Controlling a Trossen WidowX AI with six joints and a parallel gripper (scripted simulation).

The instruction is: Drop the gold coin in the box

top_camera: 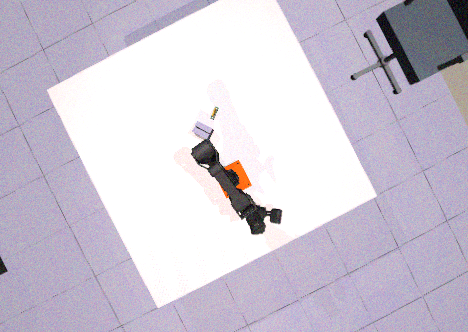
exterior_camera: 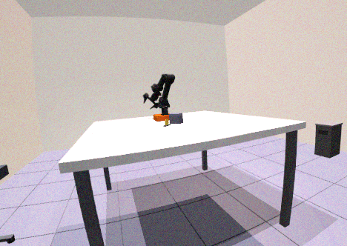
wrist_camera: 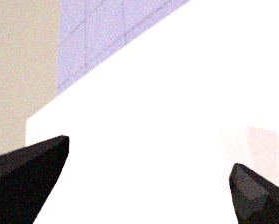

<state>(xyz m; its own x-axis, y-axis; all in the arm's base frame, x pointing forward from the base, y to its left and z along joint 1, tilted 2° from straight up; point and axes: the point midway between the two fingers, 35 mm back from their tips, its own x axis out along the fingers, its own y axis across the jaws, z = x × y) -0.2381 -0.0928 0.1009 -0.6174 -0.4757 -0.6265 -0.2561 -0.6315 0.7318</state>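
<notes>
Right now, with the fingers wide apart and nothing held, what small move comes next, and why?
Probably swing the open black gripper toward the thin gold coin standing in its dark-green holder beside the closed grey box. The wrist view shows only white table top between the fingers, so the coin is not yet lined up.
</notes>
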